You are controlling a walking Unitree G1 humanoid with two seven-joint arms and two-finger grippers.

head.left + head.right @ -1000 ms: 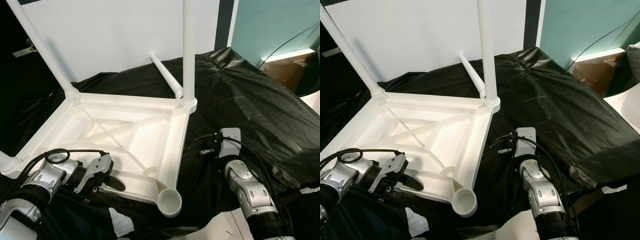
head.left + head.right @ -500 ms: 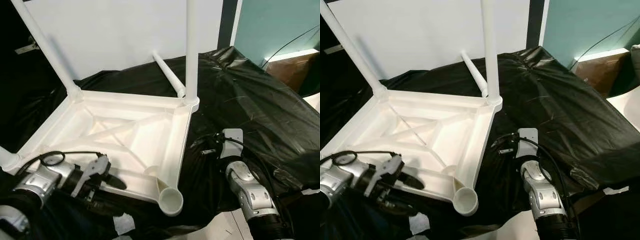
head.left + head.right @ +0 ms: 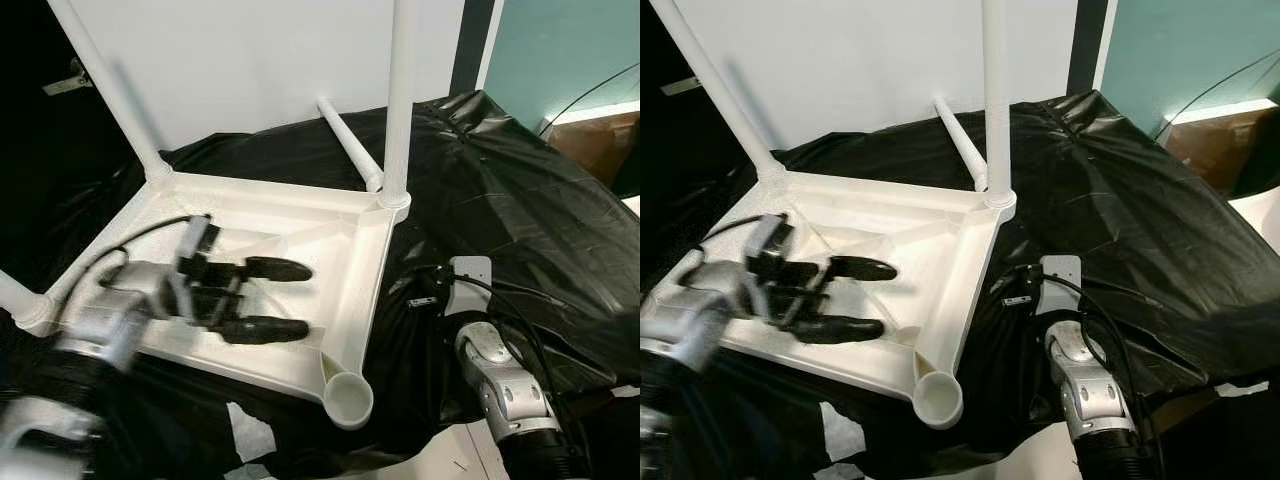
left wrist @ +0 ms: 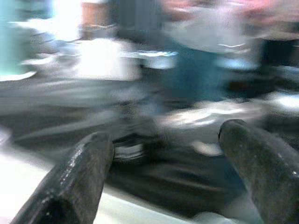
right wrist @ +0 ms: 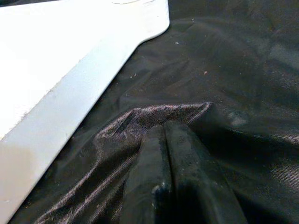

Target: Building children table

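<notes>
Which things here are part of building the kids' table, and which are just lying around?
Part of the job:
upturned white tabletop
fitted legs
empty corner socket
loose leg
left gripper, open above the tabletop

Just lying about:
black plastic sheet
white scrap
brown box

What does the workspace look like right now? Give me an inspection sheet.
Surface: black plastic sheet, wrinkled.
Job's things: white tabletop upside down; legs stand in three corners; near corner socket empty; loose leg lies behind.
Clutter: white scrap on the sheet.
Grippers: left tool open over the tabletop's underside, blurred; right tool shut, pressed on the sheet beside the tabletop.
Cables: black cable at the right wrist.
Surroundings: white wall, teal panel.
</notes>
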